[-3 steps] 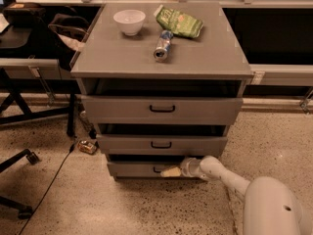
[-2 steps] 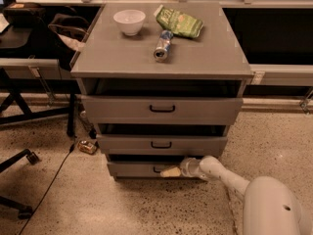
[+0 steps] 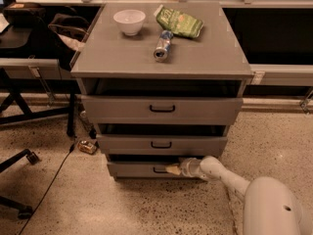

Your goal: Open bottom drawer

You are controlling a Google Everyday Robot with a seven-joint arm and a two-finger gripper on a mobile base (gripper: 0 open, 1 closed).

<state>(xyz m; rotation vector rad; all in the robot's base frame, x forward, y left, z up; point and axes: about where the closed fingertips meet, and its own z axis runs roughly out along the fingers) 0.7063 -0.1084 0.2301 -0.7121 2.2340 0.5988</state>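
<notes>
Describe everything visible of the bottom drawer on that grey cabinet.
The bottom drawer is the lowest and shallowest of three: a flat, matte grey front with a small black handle near its middle. It sits level just above the speckled floor, with a dark gap between it and the middle drawer. The end effector reaches in from the right and is at the handle's right end.
</notes>
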